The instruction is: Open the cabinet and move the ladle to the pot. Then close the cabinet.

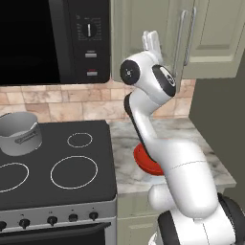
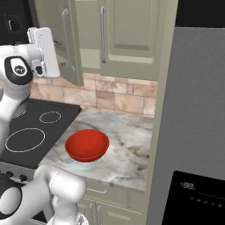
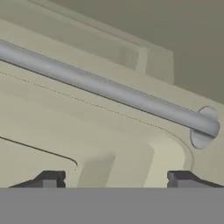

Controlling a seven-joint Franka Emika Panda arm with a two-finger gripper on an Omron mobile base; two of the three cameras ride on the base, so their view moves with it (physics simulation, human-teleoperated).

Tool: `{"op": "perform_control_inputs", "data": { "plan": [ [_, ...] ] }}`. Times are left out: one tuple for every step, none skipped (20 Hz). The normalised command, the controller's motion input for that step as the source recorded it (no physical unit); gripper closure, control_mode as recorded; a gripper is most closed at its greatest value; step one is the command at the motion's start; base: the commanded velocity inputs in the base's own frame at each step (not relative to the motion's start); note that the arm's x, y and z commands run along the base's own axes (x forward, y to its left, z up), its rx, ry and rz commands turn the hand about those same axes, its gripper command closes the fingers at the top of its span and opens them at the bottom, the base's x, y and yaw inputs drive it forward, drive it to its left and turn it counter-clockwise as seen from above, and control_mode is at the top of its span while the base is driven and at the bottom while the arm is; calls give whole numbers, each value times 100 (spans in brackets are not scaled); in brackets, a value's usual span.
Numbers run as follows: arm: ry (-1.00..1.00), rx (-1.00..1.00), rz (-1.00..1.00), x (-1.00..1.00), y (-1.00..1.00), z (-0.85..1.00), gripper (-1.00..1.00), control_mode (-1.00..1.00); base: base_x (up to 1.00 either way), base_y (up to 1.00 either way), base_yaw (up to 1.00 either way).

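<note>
The cabinet [image 2: 123, 30] is a pale olive-beige wall unit with two panelled doors. Its left door [image 2: 72, 48] looks swung a little out from the front. That door's silver bar handle [image 3: 109, 89] crosses the hand view slantwise, close ahead. My gripper [image 3: 116, 179] is open, its two dark fingertips [image 3: 50, 178] wide apart below the bar, with nothing between them. My white hand [image 1: 152, 42] is raised in front of the left door's handle [image 1: 179, 43]. The grey pot [image 1: 19, 131] stands on the stove's back left. The ladle is hidden.
A red bowl [image 2: 87, 145] sits on the marble counter [image 2: 127, 145] right of the black stovetop [image 1: 72, 162]. A black microwave [image 1: 52, 38] hangs left of the cabinet. A tall grey fridge [image 2: 193, 110] bounds the counter on the right.
</note>
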Motion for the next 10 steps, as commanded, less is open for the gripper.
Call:
{"op": "perform_control_inputs", "data": {
  "plan": [
    [0,0,6,53,-51,0,-100,-100,0,0,0],
    [0,0,6,51,-51,0,-100,-100,0,0,0],
    [0,0,6,51,-51,0,-100,-100,0,0,0],
    [0,0,6,52,-51,0,-100,-100,0,0,0],
    [0,0,7,54,-53,0,-100,-100,0,0,0],
    [0,0,7,55,-53,0,-100,-100,0,0,0],
    [0,0,7,55,-57,0,-100,-100,0,0,0],
    [0,0,9,62,-59,0,-100,-100,0,0,0],
    [0,0,9,59,-57,0,-100,-100,0,0,0],
    [0,0,9,59,-59,0,-100,-100,0,0,0]
  ]
}}
